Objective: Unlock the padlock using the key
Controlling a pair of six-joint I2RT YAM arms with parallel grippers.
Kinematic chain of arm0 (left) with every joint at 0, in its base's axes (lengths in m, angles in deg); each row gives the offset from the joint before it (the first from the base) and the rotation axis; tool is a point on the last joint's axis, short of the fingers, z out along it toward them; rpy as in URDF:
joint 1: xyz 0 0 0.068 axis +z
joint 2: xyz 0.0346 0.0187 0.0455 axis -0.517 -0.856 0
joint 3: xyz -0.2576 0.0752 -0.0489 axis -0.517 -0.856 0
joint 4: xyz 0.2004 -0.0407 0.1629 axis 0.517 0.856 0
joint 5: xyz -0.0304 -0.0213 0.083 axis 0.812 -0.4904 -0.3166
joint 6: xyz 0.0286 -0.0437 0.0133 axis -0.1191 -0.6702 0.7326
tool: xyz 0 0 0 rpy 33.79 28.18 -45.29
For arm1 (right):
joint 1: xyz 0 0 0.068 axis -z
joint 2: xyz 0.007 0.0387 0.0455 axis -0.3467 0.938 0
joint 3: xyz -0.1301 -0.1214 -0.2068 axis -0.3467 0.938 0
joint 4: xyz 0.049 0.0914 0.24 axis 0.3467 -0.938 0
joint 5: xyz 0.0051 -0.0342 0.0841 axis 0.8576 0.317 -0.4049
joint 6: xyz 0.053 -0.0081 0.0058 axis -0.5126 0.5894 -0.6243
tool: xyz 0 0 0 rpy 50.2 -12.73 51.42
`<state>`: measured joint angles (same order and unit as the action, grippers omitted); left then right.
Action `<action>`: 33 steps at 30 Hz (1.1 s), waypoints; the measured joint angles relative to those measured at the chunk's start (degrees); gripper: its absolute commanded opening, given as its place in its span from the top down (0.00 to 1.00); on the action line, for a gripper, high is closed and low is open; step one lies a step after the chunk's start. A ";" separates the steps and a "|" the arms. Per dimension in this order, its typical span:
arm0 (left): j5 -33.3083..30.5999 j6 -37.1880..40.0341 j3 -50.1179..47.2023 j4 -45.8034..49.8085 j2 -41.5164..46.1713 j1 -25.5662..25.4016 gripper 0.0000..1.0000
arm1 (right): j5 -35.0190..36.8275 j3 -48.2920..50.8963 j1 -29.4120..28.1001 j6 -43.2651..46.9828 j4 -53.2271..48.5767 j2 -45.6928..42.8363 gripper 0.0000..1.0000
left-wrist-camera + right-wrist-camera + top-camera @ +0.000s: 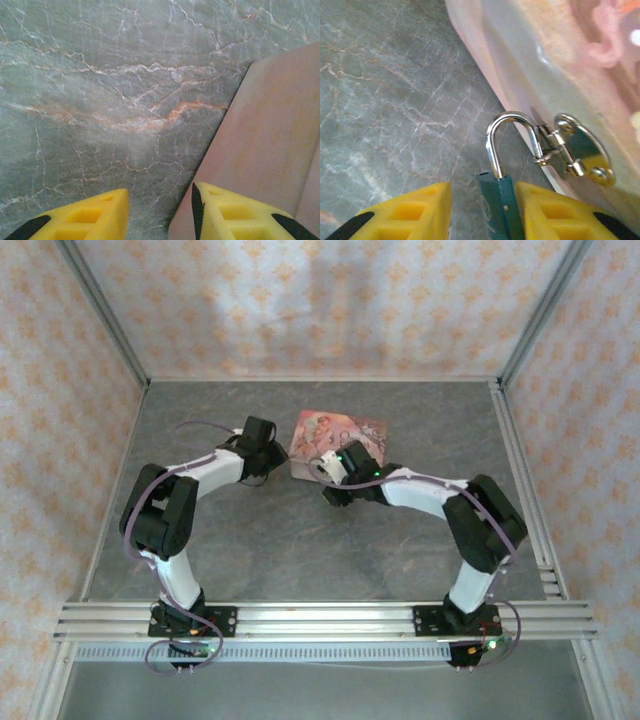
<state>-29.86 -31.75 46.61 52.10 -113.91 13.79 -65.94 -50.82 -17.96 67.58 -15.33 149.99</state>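
Right wrist view, lower centre: the padlock, blue-bodied, stands between the fingers of the right claw, against the right-hand finger and clear of the left-hand one. The claw is spread, not clamped. The shackle passes through the hasp on the pink tin.

Left wrist view: the left claw is parted, one finger over the tin's edge.

Overhead view: the tin sits at upper centre of the counter, a claw at each side.
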 measured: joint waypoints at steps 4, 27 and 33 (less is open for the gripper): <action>0.52 0.00 0.00 -0.02 0.00 0.02 0.60 | -1.42 2.84 0.15 -3.43 0.70 -2.54 0.78; 0.76 -0.02 -0.42 -0.02 0.00 0.02 0.60 | -1.79 -14.08 1.07 -16.35 -21.62 3.85 0.52; 1.05 -0.02 -0.74 -0.02 0.00 0.02 0.60 | 1.60 -7.89 0.90 -15.26 -18.12 2.99 0.54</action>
<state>-28.81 -31.77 45.87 52.08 -113.91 13.81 -64.34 -58.71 -17.06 52.32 -33.45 152.98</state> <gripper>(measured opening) 0.395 0.477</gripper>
